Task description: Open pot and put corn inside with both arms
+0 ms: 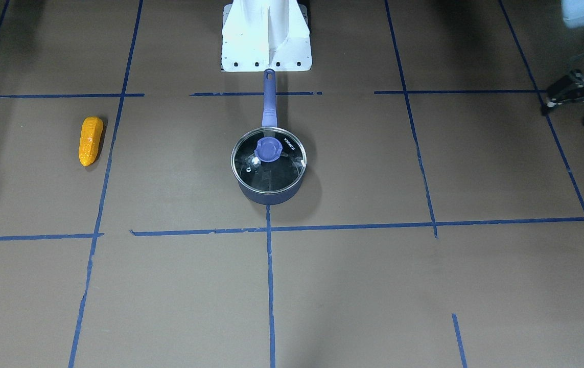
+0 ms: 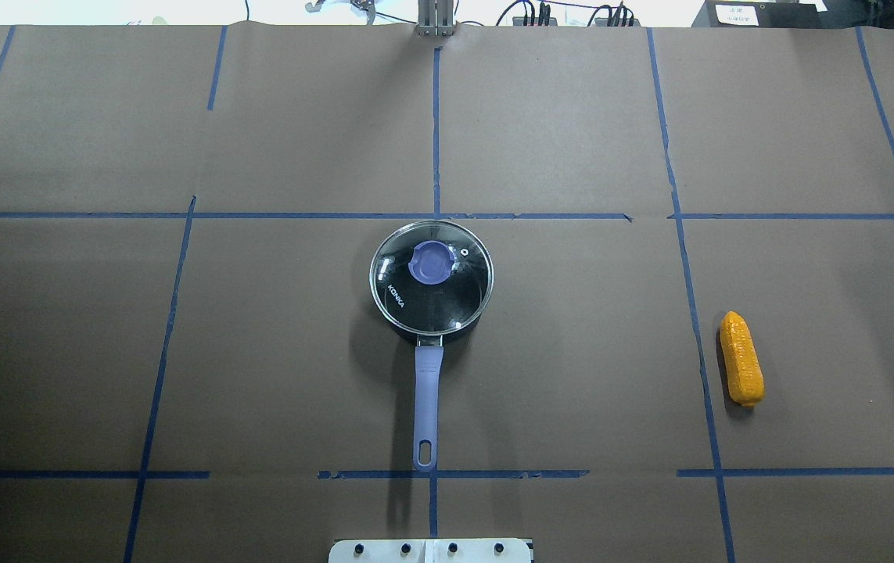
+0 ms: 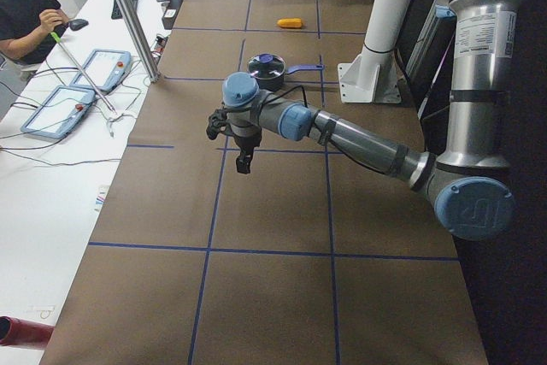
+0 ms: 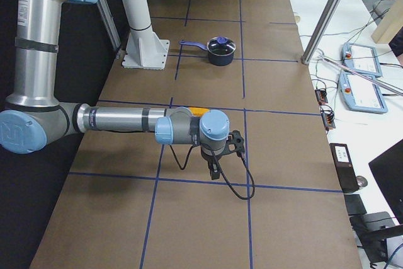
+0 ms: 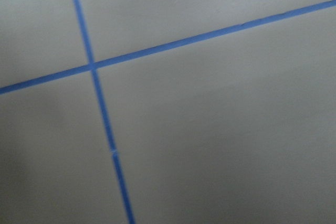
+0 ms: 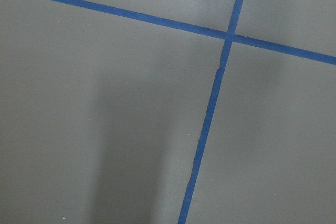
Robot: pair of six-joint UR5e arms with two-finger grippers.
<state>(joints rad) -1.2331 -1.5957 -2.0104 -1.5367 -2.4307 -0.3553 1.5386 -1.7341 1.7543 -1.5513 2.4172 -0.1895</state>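
Brown paper covers the tabletop (image 1: 373, 286), marked into squares by blue tape lines (image 1: 270, 286).

Front-facing view: the pot (image 1: 269, 195) stands in the middle with its glass lid (image 1: 271, 171) seated on it and the blue knob (image 1: 268, 150) on top. Its handle (image 1: 269, 102) points to twelve o'clock, toward the white base (image 1: 266, 36). The corn (image 1: 90, 141) lies flat on the tabletop at nine o'clock from the pot, well apart from it. My left tool (image 1: 570, 105) shows at the three o'clock edge, dark and partly cut off. Its fingers are fully open.

Overhead view: the pot sits at the centre, lid on, handle pointing to six o'clock. The corn lies between three and four o'clock from it, just past a tape line.

Left side view: my left arm (image 3: 367, 143) reaches over the tabletop, its tool pointing down above the paper and holding nothing. The pot is beyond it at about twelve o'clock.

Right side view: my right arm (image 4: 119, 119) stretches low across the tabletop. My right tool (image 4: 216, 169) points down and grips nothing; it is fully open. The corn peeks out behind the wrist, and the pot is far off at twelve o'clock.

Both wrist views: brown paper with crossing tape lines.
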